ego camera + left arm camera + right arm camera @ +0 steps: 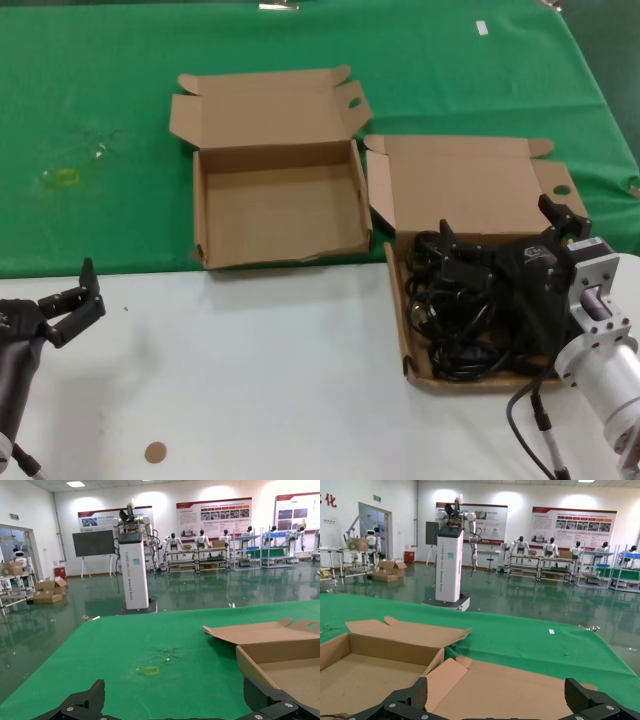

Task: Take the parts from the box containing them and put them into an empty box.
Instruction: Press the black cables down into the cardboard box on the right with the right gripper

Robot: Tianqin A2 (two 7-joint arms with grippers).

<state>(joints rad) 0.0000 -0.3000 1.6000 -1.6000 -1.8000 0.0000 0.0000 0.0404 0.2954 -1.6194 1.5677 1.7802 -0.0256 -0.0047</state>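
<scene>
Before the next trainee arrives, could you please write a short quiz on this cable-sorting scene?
1. True or false: the deeper cardboard box holds nothing.
2. Which pincer is spread over the black power cables? A) left pincer B) right pincer
3. Fill in: the shallow cardboard box sits on the ____ tabletop.

Key:
1. True; its floor is bare.
2. B; the right pincer is open above the cables, while the left pincer is open, parked near the table's near left edge.
3. White; the deeper box lies on the green cloth.
</scene>
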